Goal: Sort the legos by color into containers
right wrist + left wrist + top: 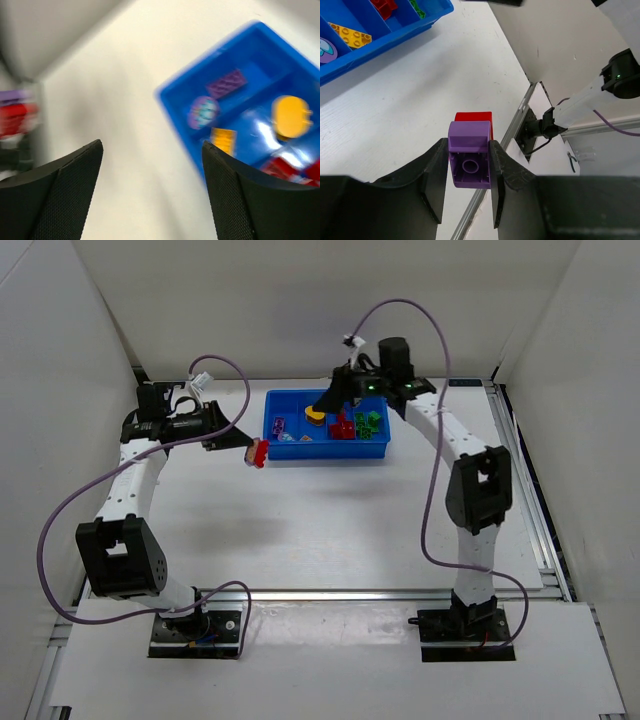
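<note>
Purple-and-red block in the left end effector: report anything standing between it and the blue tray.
Nothing visible on the table lies between the purple-and-red block, held by the left end effector, and the blue tray. The right end effector, open, hangs over the tray's middle and could crowd a drop there.

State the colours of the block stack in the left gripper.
Purple block with a red block behind; clearest in left wrist view.

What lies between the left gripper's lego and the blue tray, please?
Only bare white table separates the left gripper's lego from the tray, in the left wrist view.
</note>
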Controlling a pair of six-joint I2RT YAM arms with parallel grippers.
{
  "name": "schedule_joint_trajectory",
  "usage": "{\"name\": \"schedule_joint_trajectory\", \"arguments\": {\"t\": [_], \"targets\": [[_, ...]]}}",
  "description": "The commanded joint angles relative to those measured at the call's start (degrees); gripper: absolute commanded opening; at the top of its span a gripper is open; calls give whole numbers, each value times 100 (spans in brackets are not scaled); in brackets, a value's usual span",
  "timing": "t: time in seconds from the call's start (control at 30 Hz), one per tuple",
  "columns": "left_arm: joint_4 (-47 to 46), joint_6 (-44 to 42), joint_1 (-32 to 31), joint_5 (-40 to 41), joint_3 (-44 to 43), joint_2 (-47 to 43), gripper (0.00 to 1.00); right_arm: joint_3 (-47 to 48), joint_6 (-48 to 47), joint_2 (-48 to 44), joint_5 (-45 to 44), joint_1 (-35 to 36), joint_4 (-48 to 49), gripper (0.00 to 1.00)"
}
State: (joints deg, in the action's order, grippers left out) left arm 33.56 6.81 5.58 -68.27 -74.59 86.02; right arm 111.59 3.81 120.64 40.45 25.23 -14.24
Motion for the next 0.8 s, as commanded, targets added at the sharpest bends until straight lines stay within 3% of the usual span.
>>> {"name": "schedule_joint_trajectory", "arguments": {"t": [0.0,0.03,0.1,0.2,0.37,0.77], "targets": [[45,-197,30,-370,32,-305,22,-742,1872,-594,2533,-422,1817,82],[45,-250,39,-624,41,-261,23,-979,2887,-699,2721,-405,2194,82],[28,-303,13,-897,6,-200,22,-1691,3807,-761,3056,-327,3787,81],[28,-303,13,-1416,-117,-24,23,-2132,4925,-735,3153,-142,4804,82],[28,-92,-22,-1847,-451,362,22,-1905,5155,-612,3329,245,4852,82],[28,-110,-172,-1725,-1111,873,22,-1438,5191,-366,3171,807,4694,82]]}}
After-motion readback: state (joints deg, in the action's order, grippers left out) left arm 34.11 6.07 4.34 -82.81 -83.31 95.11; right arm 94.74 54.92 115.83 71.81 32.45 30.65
